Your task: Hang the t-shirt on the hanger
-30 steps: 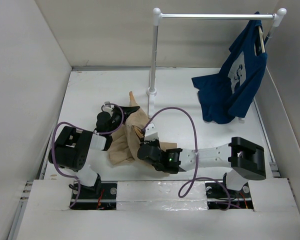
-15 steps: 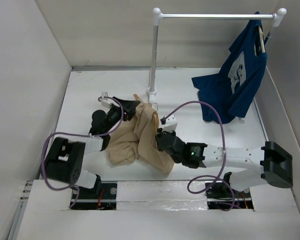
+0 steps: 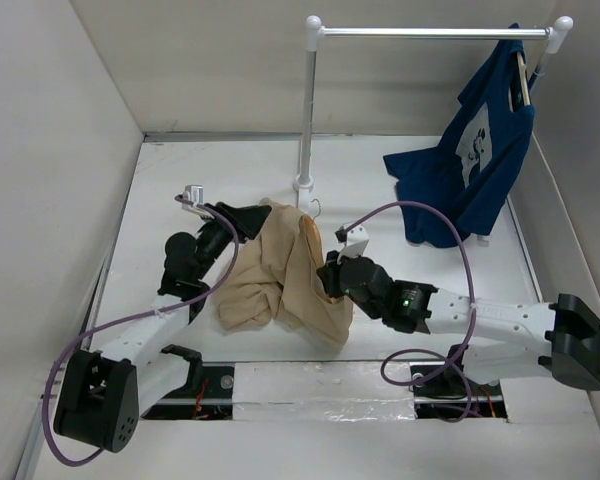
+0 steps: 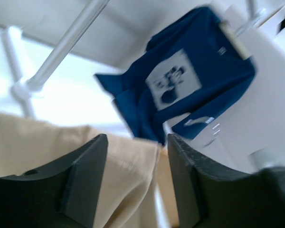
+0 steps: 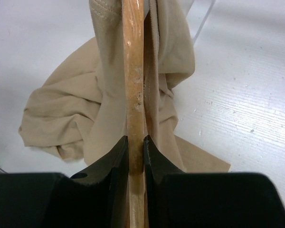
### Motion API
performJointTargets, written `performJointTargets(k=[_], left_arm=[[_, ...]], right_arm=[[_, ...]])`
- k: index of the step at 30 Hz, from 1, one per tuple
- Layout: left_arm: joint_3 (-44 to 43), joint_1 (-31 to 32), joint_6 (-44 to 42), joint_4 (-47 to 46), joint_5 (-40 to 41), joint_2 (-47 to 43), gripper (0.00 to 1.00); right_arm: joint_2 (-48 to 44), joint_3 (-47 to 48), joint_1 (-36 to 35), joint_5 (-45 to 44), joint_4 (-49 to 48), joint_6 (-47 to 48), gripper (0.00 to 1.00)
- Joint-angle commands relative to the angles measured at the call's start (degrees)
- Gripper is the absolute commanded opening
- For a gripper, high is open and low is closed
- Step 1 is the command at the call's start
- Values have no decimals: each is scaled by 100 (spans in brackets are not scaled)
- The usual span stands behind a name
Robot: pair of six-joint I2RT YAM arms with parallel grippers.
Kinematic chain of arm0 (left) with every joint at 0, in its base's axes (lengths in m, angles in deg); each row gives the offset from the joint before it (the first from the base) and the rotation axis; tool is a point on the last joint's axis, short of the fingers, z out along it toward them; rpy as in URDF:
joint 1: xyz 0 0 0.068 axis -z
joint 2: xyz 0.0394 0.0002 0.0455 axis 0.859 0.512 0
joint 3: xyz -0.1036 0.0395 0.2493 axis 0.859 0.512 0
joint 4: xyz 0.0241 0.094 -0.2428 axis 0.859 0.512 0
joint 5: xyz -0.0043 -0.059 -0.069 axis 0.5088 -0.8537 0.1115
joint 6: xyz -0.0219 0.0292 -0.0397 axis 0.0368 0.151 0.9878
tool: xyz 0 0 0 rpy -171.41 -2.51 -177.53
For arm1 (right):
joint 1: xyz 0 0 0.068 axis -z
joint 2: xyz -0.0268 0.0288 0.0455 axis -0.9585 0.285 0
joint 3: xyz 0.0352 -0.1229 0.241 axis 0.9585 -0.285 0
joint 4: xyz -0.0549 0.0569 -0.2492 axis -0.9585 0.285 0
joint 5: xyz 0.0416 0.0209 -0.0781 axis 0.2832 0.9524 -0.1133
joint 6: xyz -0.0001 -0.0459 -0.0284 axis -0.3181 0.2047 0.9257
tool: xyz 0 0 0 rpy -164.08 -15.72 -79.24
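The tan t-shirt point(image 3: 275, 275) hangs bunched over the wooden hanger, its lower folds resting on the table. The hanger's metal hook point(image 3: 313, 209) and part of its wooden bar show in the top view. My right gripper point(image 3: 330, 272) is at the shirt's right side. In the right wrist view it point(image 5: 135, 142) is shut on the hanger's wooden bar point(image 5: 134, 71), with the t-shirt point(image 5: 71, 109) draped on both sides of it. My left gripper point(image 3: 258, 216) is at the shirt's upper left edge. In the left wrist view it point(image 4: 135, 156) is open, with a fold of the t-shirt point(image 4: 118, 175) between the jaws, not pinched.
A white clothes rack point(image 3: 305, 120) stands at the back just behind the shirt. A dark blue printed t-shirt point(image 3: 470, 160) hangs from its right end, also in the left wrist view point(image 4: 180, 85). Walls enclose the table on the left, back and right.
Both grippers have moved away from the bases, the right one also to the right. The shirt and hanger have come up and spread out with them. The right arm has stretched out.
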Motion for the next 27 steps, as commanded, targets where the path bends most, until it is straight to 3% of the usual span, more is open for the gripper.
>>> performJointTargets(k=[1, 5, 6, 10, 17, 27], left_arm=[[304, 14, -905, 181, -236, -244, 51], [332, 154, -1231, 137, -476, -228, 56], [288, 451, -1527, 215, -379, -228, 58], [129, 1225, -2013, 568, 665, -114, 61], [-11, 1227, -2145, 664, 984, -17, 60], [-459, 1227, -2207, 541, 308, 458, 52]], right_arm=[[-311, 4, 96, 204, -375, 194, 0], [-338, 13, 166, 283, -375, 229, 0], [-347, 22, 166, 292, -384, 238, 0], [-320, 30, 219, 283, -410, 230, 0], [-522, 39, 219, 230, -235, 273, 0], [-549, 109, 219, 257, -164, 274, 0]])
